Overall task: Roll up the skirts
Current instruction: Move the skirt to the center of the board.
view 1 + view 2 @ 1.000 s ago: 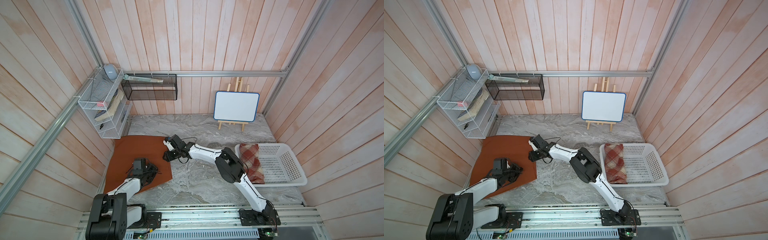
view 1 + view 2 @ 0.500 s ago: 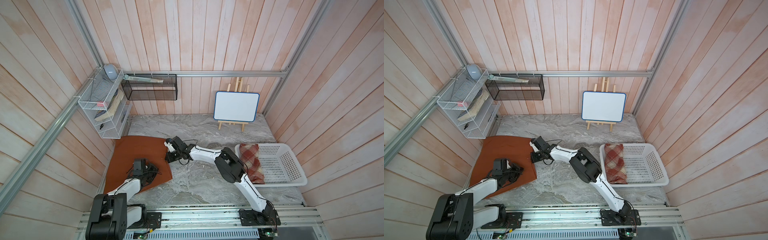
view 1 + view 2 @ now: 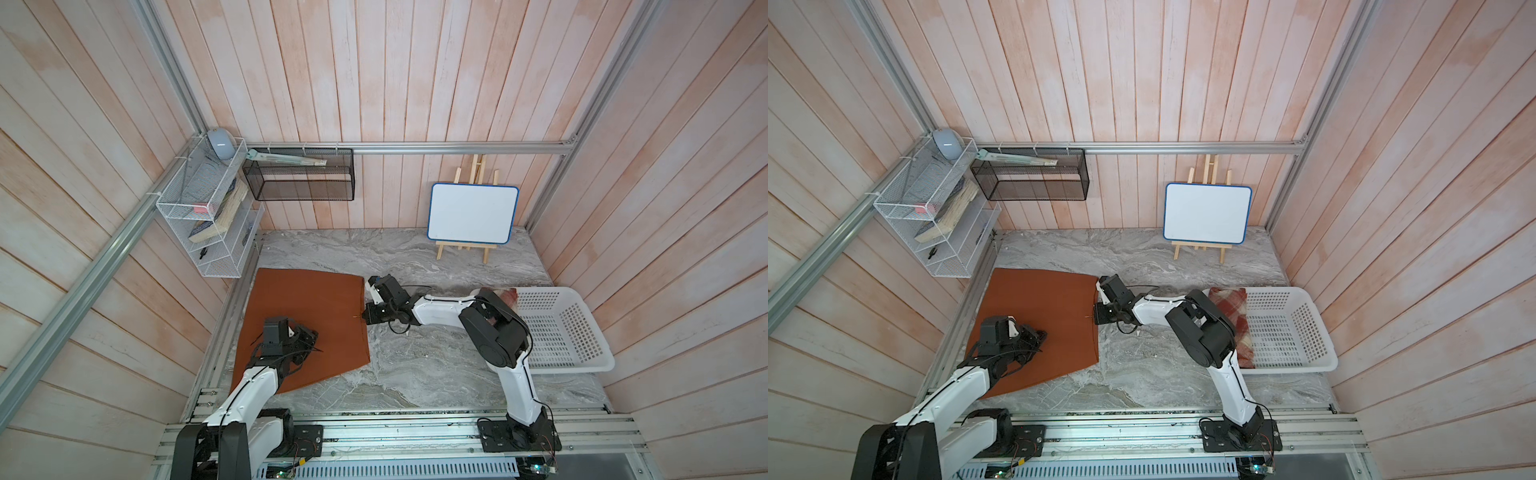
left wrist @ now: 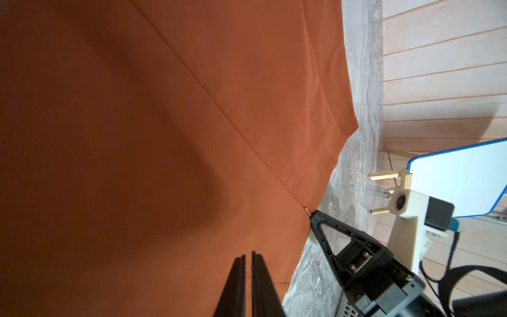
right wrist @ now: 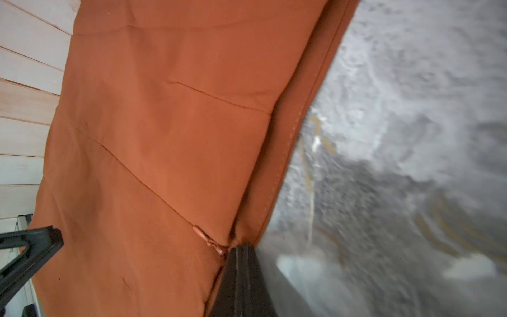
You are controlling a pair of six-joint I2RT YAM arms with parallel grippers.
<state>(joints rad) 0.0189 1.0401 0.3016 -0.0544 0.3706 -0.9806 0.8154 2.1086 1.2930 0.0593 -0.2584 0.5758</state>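
Note:
The rust-orange skirt (image 3: pixel 307 307) (image 3: pixel 1038 299) lies flat on the left of the marble table. My right gripper (image 3: pixel 363 318) (image 3: pixel 1094 318) (image 5: pixel 241 247) is shut on its right edge, at the waistband beside the zipper pull (image 5: pixel 208 238). My left gripper (image 3: pixel 312 334) (image 3: pixel 1038 334) (image 4: pixel 248 256) hovers low over the skirt's front part, its fingers almost together with nothing between them. The red-and-cream plaid skirt (image 3: pixel 1231 311) (image 3: pixel 509 296) lies rolled in the white basket (image 3: pixel 1304 368) (image 3: pixel 582 368), partly hidden by my right arm.
A whiteboard on a small easel (image 3: pixel 473 214) stands at the back right. White wire shelves (image 3: pixel 208 216) and a black mesh basket (image 3: pixel 299 174) hang on the left and back walls. The table's front edge meets a metal rail (image 3: pixel 395 415).
My right gripper has closed on the orange skirt's right edge and dragged the skirt to the right. The left arm has stayed put.

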